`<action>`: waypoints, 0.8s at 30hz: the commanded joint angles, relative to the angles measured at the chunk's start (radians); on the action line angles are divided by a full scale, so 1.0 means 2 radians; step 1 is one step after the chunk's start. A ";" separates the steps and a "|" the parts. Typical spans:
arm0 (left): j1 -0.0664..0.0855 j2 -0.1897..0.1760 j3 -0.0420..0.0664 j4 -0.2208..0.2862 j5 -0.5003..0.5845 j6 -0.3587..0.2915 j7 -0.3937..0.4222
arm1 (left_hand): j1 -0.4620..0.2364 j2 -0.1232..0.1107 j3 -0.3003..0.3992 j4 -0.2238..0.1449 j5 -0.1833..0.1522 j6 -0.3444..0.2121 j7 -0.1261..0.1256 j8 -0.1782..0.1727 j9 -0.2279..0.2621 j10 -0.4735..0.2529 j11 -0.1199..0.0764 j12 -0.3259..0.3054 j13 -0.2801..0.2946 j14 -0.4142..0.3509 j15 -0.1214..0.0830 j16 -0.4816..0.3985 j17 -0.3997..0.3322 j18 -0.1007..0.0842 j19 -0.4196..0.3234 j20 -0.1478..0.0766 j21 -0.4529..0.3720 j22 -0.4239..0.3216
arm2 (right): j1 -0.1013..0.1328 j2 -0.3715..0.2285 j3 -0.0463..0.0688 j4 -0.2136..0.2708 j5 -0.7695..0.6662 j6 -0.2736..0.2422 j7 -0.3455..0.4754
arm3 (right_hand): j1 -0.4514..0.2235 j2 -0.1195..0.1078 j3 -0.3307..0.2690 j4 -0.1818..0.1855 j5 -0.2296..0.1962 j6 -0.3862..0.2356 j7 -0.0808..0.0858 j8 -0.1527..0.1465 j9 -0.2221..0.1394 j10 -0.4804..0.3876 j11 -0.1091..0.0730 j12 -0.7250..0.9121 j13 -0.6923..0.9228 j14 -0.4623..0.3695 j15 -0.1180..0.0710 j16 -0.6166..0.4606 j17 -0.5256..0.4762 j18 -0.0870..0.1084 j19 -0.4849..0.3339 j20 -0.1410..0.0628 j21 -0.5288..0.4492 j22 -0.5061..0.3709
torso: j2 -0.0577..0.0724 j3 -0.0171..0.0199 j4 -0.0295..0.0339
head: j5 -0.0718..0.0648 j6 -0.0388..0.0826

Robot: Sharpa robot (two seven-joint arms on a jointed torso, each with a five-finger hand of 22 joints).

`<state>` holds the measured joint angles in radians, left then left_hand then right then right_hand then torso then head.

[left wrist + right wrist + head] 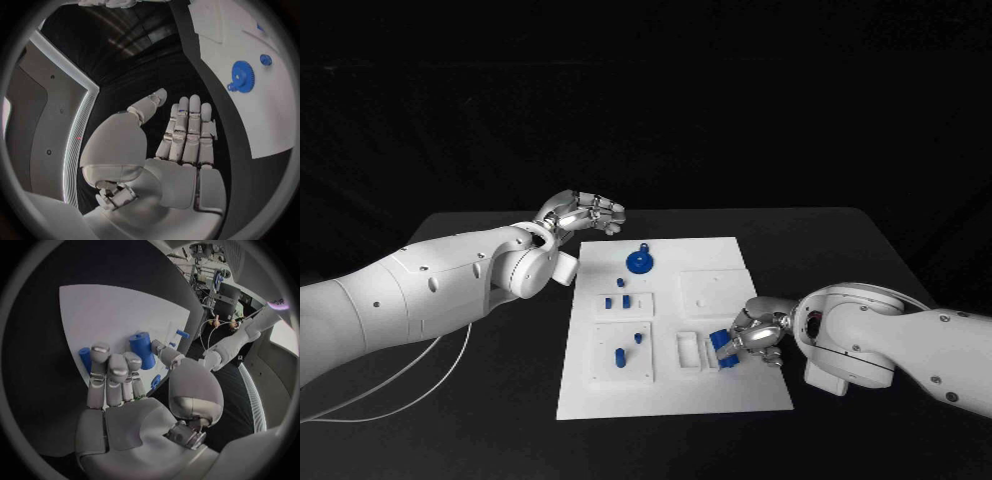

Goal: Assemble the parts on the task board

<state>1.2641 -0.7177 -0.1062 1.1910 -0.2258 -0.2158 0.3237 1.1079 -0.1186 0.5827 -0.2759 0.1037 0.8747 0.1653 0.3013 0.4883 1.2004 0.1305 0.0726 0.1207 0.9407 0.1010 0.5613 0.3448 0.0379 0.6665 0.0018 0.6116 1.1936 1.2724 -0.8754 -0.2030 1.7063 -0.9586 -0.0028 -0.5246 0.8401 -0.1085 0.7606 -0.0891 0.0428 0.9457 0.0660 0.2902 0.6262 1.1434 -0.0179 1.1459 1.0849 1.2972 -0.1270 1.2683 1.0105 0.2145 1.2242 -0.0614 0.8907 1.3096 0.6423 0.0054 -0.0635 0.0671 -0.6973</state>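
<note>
The white task board (pixel 678 385) lies mid-table. My right hand (pixel 762 338) rests at its right edge, fingers curled around a blue cylindrical part (pixel 143 350) (pixel 723 346) pinched between thumb and fingers beside a narrow slot (pixel 688 348). A second blue piece (pixel 84 359) stands by the fingertips; whether it is joined to the first I cannot tell. My left hand (pixel 584 213) hovers off the board's far left corner, part open with bent fingers (pixel 187 130), holding nothing. A blue gear (pixel 640 262) (pixel 242 76) lies on the board near it.
Small blue pegs stand on the board's left half (pixel 620 355) (pixel 640 338), with two blue blocks (pixel 619 299) above them. A square recess (pixel 708 290) sits at the upper right. A white cable (pixel 430 372) trails over the table at the left.
</note>
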 commanded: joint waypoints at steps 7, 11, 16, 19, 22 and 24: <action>0.000 0.001 0.000 0.001 0.003 0.007 0.004 | -0.006 0.000 -0.002 0.000 0.000 -0.003 -0.001 0.001 -0.001 -0.004 -0.001 -0.001 -0.001 0.001 0.003 -0.003 0.001 0.005 -0.002 0.003 -0.002 0.001 | 0.009 -0.001 0.000 0.014 0.040 -0.011 0.002 | -0.009 -0.001 -0.003 0.003 0.003 0.033 0.010 0.003 0.007 0.002 -0.004 -0.004 0.002 0.003 -0.002 -0.001 0.001 0.024 0.003 0.002 0.003 0.008 | 0.000 0.0001 0.0002 | 0.002 -0.001; 0.000 0.001 0.000 0.001 0.003 0.007 0.004 | -0.007 0.000 -0.002 0.001 0.000 -0.003 -0.001 0.001 -0.001 -0.004 -0.001 -0.001 -0.001 0.001 0.003 -0.003 0.001 0.005 -0.002 0.003 -0.002 0.001 | 0.010 0.001 0.000 0.015 0.046 -0.008 0.002 | -0.010 0.001 -0.003 0.003 0.003 0.033 0.010 0.003 0.007 0.002 -0.004 -0.004 0.002 0.003 -0.002 -0.001 0.002 0.024 0.003 0.002 0.003 0.008 | 0.000 -0.0005 0.0003 | 0.002 -0.001; 0.000 0.001 0.000 0.001 0.003 0.007 0.003 | -0.007 0.000 -0.002 0.001 0.000 -0.003 -0.001 0.001 -0.001 -0.004 -0.001 -0.001 -0.001 0.001 0.003 -0.003 0.002 0.005 -0.002 0.003 -0.002 0.001 | 0.010 0.009 0.000 0.013 0.058 -0.009 0.002 | -0.011 0.000 -0.004 0.003 0.003 0.033 0.010 0.003 0.007 0.002 -0.004 -0.004 0.002 0.003 -0.003 -0.001 0.002 0.024 0.002 0.002 0.003 0.008 | 0.000 -0.0004 0.0003 | 0.003 -0.001; 0.000 0.001 0.000 0.001 0.003 0.007 0.004 | -0.007 0.000 -0.002 0.001 0.000 -0.003 -0.001 0.001 -0.001 -0.004 -0.001 -0.001 -0.001 0.001 0.003 -0.003 0.002 0.005 -0.002 0.003 -0.002 0.001 | 0.010 0.016 0.000 0.009 0.063 -0.005 0.000 | -0.012 0.000 -0.005 0.002 0.003 0.033 0.010 0.003 0.007 0.002 -0.004 -0.005 0.002 0.003 -0.003 -0.001 0.002 0.024 0.002 0.002 0.004 0.008 | 0.000 -0.0003 0.0003 | 0.003 -0.001; 0.000 0.001 0.000 0.001 0.003 0.007 0.003 | -0.007 0.000 -0.003 0.001 0.000 -0.003 -0.001 0.001 -0.001 -0.004 -0.001 -0.001 -0.001 0.001 0.003 -0.003 0.002 0.005 -0.002 0.003 -0.002 0.001 | 0.010 0.024 0.000 0.005 0.067 0.001 -0.005 | -0.015 -0.002 -0.006 0.002 0.003 0.033 0.010 0.002 0.007 0.002 -0.004 -0.005 0.002 0.003 -0.003 -0.002 0.002 0.024 0.002 0.002 0.004 0.008 | 0.000 -0.0006 0.0004 | 0.003 -0.002; 0.000 0.001 0.000 0.001 0.003 0.008 0.003 | -0.007 0.000 -0.002 0.001 0.000 -0.003 -0.001 0.001 -0.001 -0.004 -0.001 -0.001 -0.001 0.001 0.003 -0.003 0.002 0.005 -0.002 0.003 -0.002 0.001 | 0.010 0.028 0.000 0.002 0.066 0.001 -0.006 | -0.018 -0.004 -0.009 0.003 0.003 0.033 0.010 0.002 0.007 0.002 -0.004 -0.006 0.002 0.003 -0.002 -0.002 0.002 0.024 0.001 0.003 0.004 0.008 | 0.001 -0.0006 0.0005 | 0.003 -0.002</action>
<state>1.2641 -0.7165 -0.1062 1.1912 -0.2254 -0.2143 0.3233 1.0998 -0.1186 0.5827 -0.2759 0.1037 0.8753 0.1659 0.3013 0.4876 1.2004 0.1304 0.0726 0.1198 0.9407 0.1010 0.5613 0.3479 0.0378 0.6665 0.0019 0.6116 1.1943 1.2922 -0.8234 -0.2030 1.7136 -0.8484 -0.0173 -0.5289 0.8101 -0.1158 0.7476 -0.0834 0.0465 0.9457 0.0660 0.2939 0.6412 1.1494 -0.0231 1.1383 1.0884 1.3010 -0.1265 1.2683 1.0134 0.2150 1.2274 -0.0608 0.8925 1.3096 0.6428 0.0042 -0.0628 0.0727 -0.7006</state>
